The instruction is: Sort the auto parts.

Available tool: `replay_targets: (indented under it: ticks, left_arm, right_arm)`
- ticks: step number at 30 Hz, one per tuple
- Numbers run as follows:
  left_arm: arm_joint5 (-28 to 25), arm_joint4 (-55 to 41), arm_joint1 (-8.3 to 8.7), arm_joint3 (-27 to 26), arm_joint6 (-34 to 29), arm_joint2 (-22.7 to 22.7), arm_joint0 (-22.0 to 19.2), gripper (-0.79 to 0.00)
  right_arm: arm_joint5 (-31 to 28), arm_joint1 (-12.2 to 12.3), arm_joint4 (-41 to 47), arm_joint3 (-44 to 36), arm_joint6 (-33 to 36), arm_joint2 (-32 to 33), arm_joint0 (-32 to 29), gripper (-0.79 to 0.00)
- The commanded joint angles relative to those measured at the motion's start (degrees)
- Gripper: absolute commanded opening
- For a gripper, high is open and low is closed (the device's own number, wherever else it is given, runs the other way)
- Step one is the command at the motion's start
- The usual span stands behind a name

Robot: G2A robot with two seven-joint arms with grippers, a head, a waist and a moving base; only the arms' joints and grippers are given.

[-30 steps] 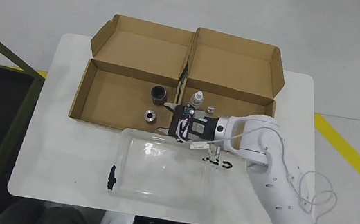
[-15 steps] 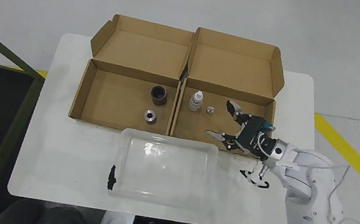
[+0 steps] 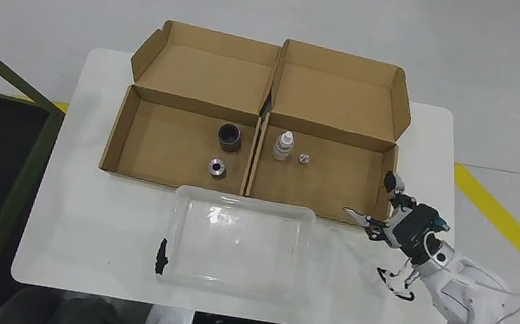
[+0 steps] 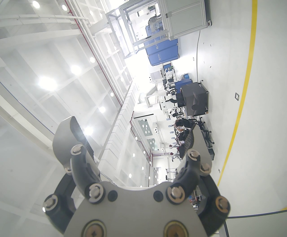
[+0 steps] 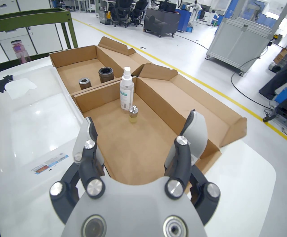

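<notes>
In the right box [image 3: 338,179], spray bottle [image 3: 285,146] upright, long axis vertical; right hand [image 3: 373,199] wide, seemingly empty.

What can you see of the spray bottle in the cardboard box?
The spray bottle is a slim, clear plastic cylinder with a white pump head and a pale printed label around its body. It stands upright on the floor of the cardboard box, close to the wall shared with the neighbouring box. A small brass-coloured part stands close beside it. Nothing grips it.
</notes>
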Motion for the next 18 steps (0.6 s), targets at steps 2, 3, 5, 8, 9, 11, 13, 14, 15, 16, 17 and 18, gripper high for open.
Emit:
replay_targets:
  ticks: [2,3,5,8,9,11,13,14,15,16,17,18]
  left_arm:
    - [0.0,0.0,0.00,0.0,0.0,0.0,0.0,0.000]
    - [0.0,0.0,0.00,0.0,0.0,0.0,0.0,0.000]
    - [0.0,0.0,0.00,0.0,0.0,0.0,0.0,0.000]
    - [0.0,0.0,0.00,0.0,0.0,0.0,0.0,0.000]
    - [0.0,0.0,0.00,0.0,0.0,0.0,0.0,0.000]
    - [0.0,0.0,0.00,0.0,0.0,0.0,0.0,0.000]
    - [0.0,0.0,0.00,0.0,0.0,0.0,0.0,0.000]
    - [0.0,0.0,0.00,0.0,0.0,0.0,0.0,0.000]
    - [0.0,0.0,0.00,0.0,0.0,0.0,0.0,0.000]
    - [0.0,0.0,0.00,0.0,0.0,0.0,0.0,0.000]
    - [0.0,0.0,0.00,0.0,0.0,0.0,0.0,0.000]
    - [0.0,0.0,0.00,0.0,0.0,0.0,0.0,0.000]
  right_arm:
    - [2.1,0.1,0.5,1.0,-2.8,1.8,-1.7,0.000]
    - [2.7,0.2,0.4,1.2,-3.4,2.4,-2.1,0.000]
    - [3.5,0.4,0.3,1.7,-4.3,3.4,-2.9,0.000]
    - [4.3,0.5,0.7,2.4,-5.1,4.6,-3.6,0.000]
    - [4.6,0.6,1.0,2.6,-5.3,5.0,-3.9,0.000]
    - [4.9,0.7,1.6,2.8,-5.7,5.8,-4.4,0.000]
    - [5.3,0.8,2.1,3.0,-6.1,6.4,-4.9,0.000]
    - [5.4,0.9,2.2,3.1,-6.2,6.7,-5.1,0.000]
    - [5.4,0.9,2.2,3.3,-6.3,7.0,-5.1,0.000]
    - [5.5,1.0,2.4,3.7,-6.4,7.4,-5.2,0.000]
    - [5.7,1.1,2.5,4.0,-6.4,7.8,-5.2,0.000]
    - [5.9,1.1,2.5,4.1,-6.4,8.1,-5.2,0.000]
